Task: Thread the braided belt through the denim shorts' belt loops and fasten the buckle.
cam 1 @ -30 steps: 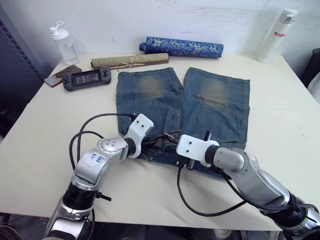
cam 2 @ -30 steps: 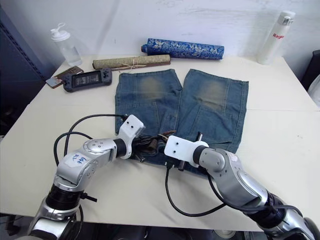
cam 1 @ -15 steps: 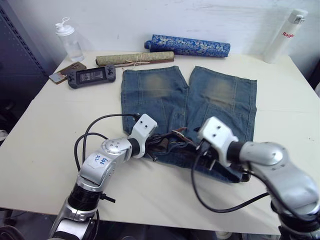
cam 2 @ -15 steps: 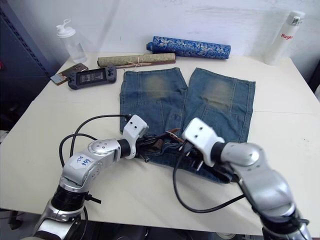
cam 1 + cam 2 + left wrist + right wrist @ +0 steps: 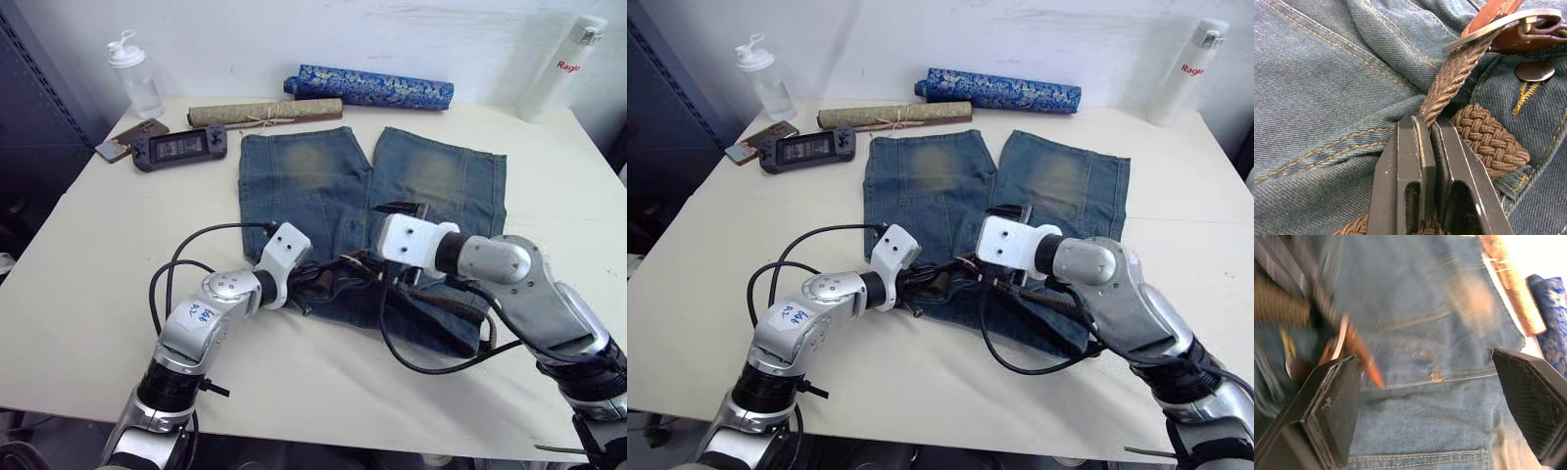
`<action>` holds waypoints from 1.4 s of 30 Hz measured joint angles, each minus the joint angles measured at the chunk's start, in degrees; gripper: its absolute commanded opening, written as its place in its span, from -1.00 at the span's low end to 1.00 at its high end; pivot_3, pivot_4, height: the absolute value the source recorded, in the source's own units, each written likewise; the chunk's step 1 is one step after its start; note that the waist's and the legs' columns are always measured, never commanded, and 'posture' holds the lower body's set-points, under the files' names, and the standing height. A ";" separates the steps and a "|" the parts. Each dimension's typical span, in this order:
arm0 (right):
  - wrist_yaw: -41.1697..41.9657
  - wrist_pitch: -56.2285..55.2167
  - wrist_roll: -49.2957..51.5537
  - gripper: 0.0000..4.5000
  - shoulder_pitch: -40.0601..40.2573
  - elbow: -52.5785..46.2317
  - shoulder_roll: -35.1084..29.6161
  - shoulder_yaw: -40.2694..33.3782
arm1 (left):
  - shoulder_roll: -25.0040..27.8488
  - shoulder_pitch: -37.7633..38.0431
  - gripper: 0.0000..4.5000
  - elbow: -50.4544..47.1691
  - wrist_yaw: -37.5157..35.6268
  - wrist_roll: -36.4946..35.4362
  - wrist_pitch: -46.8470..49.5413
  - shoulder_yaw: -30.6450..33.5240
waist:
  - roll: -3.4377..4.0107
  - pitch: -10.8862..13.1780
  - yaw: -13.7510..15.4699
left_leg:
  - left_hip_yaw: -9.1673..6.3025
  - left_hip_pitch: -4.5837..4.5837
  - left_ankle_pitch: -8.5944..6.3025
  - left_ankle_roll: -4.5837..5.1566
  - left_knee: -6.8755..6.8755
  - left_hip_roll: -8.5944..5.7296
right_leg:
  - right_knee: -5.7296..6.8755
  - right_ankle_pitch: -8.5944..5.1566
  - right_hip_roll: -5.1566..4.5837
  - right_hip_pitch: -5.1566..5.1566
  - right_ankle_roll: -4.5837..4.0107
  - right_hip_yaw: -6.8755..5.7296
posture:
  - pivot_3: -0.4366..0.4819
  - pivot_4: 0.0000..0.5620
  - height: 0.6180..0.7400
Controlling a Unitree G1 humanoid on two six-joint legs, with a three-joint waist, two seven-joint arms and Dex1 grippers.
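The denim shorts [image 5: 304, 176] lie flat on the table, waistband toward me. The braided belt [image 5: 1484, 137] lies along the bunched waistband. Its silver buckle [image 5: 1508, 22] and tan tip rest beside a metal button. My left gripper [image 5: 1427, 122] is shut on a brown strand of the belt just short of the buckle. My right gripper [image 5: 1425, 360] hovers open above the shorts next to the buckle [image 5: 358, 259], with nothing between its fingers. The belt loops are hidden by the arms and the rumpled cloth.
Behind the shorts lie a blue patterned roll [image 5: 367, 88] and a tan scroll [image 5: 265, 113]. A game console [image 5: 181, 149] and a clear bottle [image 5: 132, 78] are at the far left. A white bottle [image 5: 558, 78] stands at the far right.
My right gripper has opened wide and swung from the near edge of the waistband up over the shorts. My left gripper keeps its grip on the belt. The camera shifted.
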 measured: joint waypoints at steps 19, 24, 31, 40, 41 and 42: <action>3.03 -9.67 -8.39 -0.92 1.23 5.31 5.57 1.45 | 0.02 0.01 -1.00 -0.36 0.09 0.30 0.68 0.11 | 0.04 0.05 -0.43 | -0.08 0.02 0.03 -0.01 0.00 0.02 | 0.10 0.01 0.03 -0.01 -0.03 -0.01 | -0.05 -0.47 -0.68; 3.72 -9.46 -8.92 -0.98 1.64 5.09 5.93 1.12 | -0.03 0.01 -1.00 -0.40 0.13 0.53 0.74 0.14 | 0.04 0.05 -0.53 | -0.07 0.05 0.05 -0.02 0.00 0.03 | 0.13 0.01 0.04 0.00 -0.04 -0.01 | -0.05 -0.47 -0.68; 4.29 -8.39 -8.95 -1.00 2.56 3.06 7.32 0.60 | 0.17 2.21 -0.15 -1.81 -1.01 -1.12 0.96 3.04 | 0.05 0.10 -0.77 | -0.08 -0.02 0.04 -0.03 -0.01 0.05 | 0.14 -0.01 0.04 -0.14 -0.07 0.00 | -0.05 -0.47 -0.68; 3.59 -6.83 -9.09 -1.00 4.51 0.87 8.06 -0.08 | 15.64 10.05 0.04 -8.64 -18.01 -13.54 0.62 14.85 | 0.04 0.29 -2.25 | -0.03 -0.25 0.03 -0.13 -0.02 0.19 | 0.65 -0.21 0.05 -0.79 -0.42 0.20 | -0.05 -0.47 -0.68; 3.39 -6.78 -9.29 -1.00 4.52 0.79 8.29 -0.07 | 17.33 10.67 0.04 -8.27 -21.05 -15.98 0.26 17.04 | 0.00 0.34 -2.15 | 0.01 -0.26 0.03 -0.13 -0.02 0.19 | 0.69 -0.21 0.05 -0.80 -0.42 0.18 | -0.05 -0.47 -0.68; 2.94 -6.89 -9.49 -1.00 4.79 0.65 8.52 -0.13 | 21.90 11.16 0.04 -5.24 -27.08 -18.90 -1.44 20.22 | -0.10 0.47 -2.23 | 0.02 -0.27 0.07 -0.22 -0.02 0.22 | 0.83 -0.24 0.08 -0.84 -0.49 0.10 | -0.05 -0.47 -0.68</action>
